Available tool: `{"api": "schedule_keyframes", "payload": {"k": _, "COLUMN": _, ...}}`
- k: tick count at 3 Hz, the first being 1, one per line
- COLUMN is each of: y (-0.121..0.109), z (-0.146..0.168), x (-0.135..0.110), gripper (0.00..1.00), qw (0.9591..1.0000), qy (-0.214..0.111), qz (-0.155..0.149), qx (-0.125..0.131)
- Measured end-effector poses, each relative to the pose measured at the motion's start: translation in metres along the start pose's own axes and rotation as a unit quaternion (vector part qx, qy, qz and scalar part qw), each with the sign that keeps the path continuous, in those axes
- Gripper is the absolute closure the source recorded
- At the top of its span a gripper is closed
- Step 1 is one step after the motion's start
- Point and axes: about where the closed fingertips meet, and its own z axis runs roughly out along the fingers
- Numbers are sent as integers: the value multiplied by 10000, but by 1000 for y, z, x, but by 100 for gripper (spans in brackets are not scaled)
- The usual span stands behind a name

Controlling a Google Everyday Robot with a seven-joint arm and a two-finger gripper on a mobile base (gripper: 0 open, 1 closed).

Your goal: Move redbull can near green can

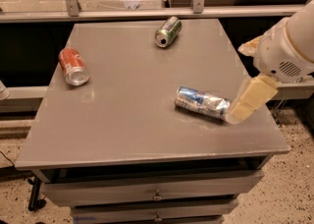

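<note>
- The red can lies on its side far left of the jaws, near the left edge of the tabletop. It has no part in this job, so any route should stay away from it.
- The green can lies on its side well beyond the jaws and to their left, near the far edge. It is the goal, and it needs room left beside it so the arriving can does not set it rolling.
- The redbull can lies on its side just left of the jaws, dented, with its length running left to right. Whether its right end touches the tip I cannot tell.
- The gripper hangs low by the tabletop's right edge, apparently holding nothing. The jaws are fully open.
- The step in hand looks like the reach to grasp. The jaws should come over the can's middle and span its thin width, meeting both sides together, since a nudge from one side would roll it. The thin metal calls for a gentle squeeze.
</note>
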Motion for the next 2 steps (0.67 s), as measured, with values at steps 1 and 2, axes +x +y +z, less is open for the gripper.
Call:
{"api": "schedule_keyframes", "payload": {"k": 1, "y": -6, "z": 47, "x": -8, "gripper": 0, "qw": 9989, "qy": -399, "qz": 221, "qx": -115}}
{"api": "schedule_keyframes", "payload": {"k": 2, "y": -11, "z": 83, "x": -1, "gripper": 0, "qw": 9967, "qy": -499, "qz": 568, "qx": -290}}
